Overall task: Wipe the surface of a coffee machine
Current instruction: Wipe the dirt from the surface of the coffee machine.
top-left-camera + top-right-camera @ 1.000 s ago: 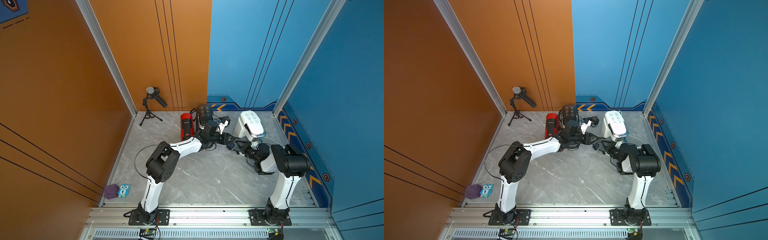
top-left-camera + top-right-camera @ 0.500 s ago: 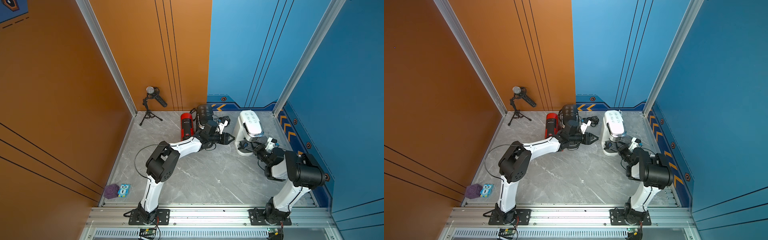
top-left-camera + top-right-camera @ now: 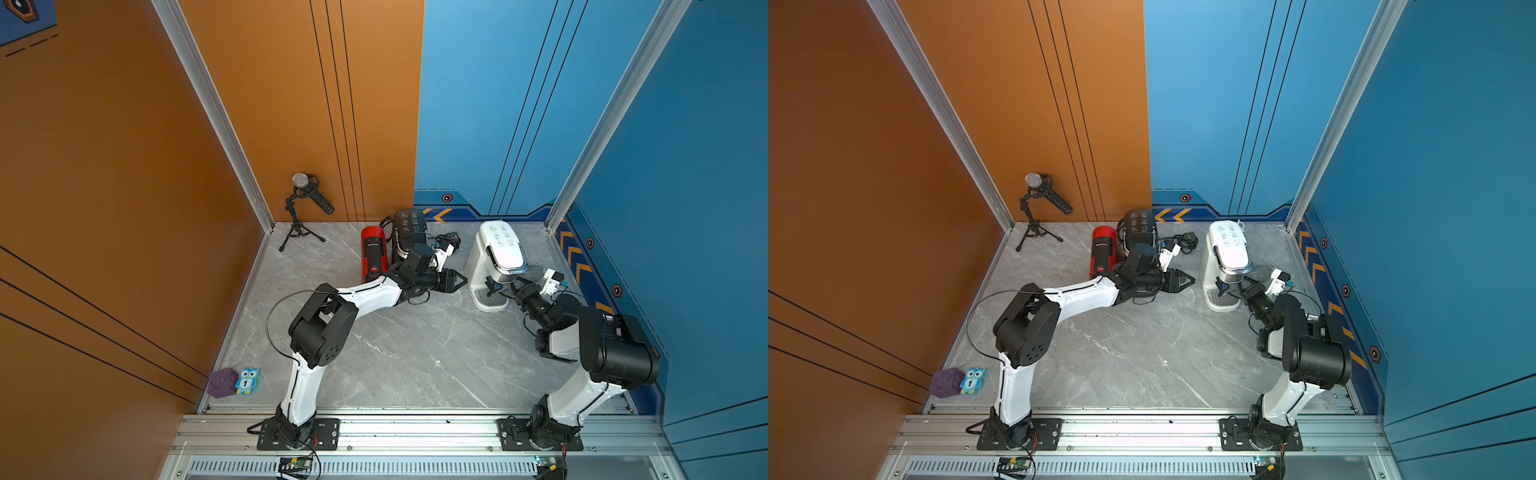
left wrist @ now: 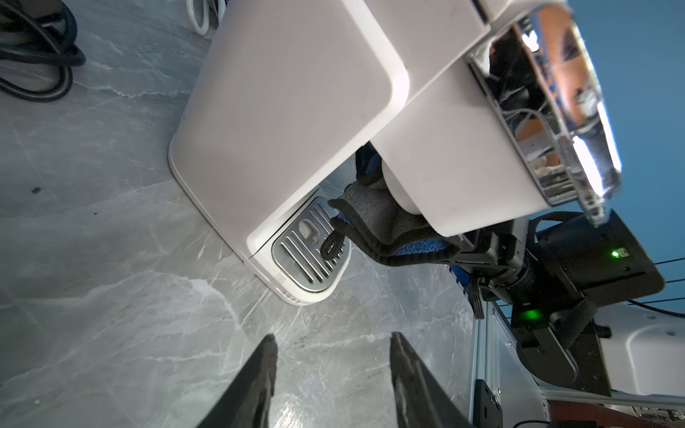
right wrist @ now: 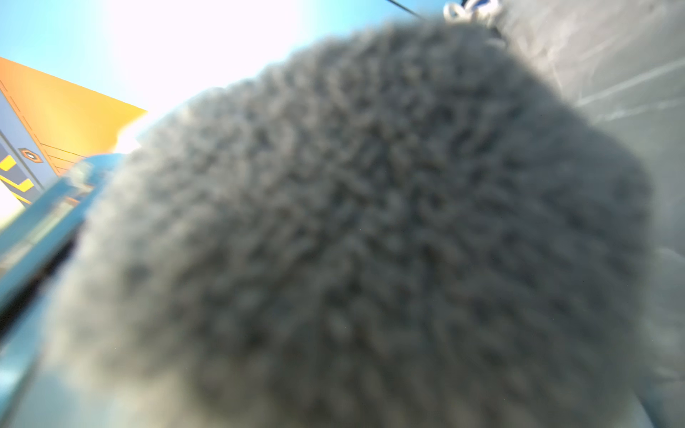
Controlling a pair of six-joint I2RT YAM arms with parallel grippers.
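Movement on the right side! A second back the right arm was stretched in to mid-bench, its tip almost nose to nose with the left pincer [image 3: 461, 281]. Half a second back it had swung out toward 3 o'clock, and now the right pincer [image 3: 508, 291] is tucked in at the front of the white coffee machine [image 3: 494, 249]. The left arm has barely twitched in that time.

In both top views the white coffee machine stands at about 1 o'clock on the bench [image 3: 395, 353], close to the blue side wall, its front facing 6 o'clock. The right pincer comes at it from 4 o'clock, squeezed tight on a grey cloth [image 4: 374, 211]. The left wrist view shows that cloth bunched up against the round spout under the brew head, over the drip tray [image 4: 293, 255], with a black trim loop dangling down at the grid. I cannot tell whether the loop touches it. The right wrist view is filled with blurred grey pile [image 5: 370, 241].

The left pincer sits just off the machine's 9 o'clock side, tips aimed toward 3 o'clock. Its jaws stand about half apart with nothing between them, and they are clear of the casing. Behind it, at 11 o'clock, stand a red machine [image 3: 374, 253] and a black machine [image 3: 409, 226].
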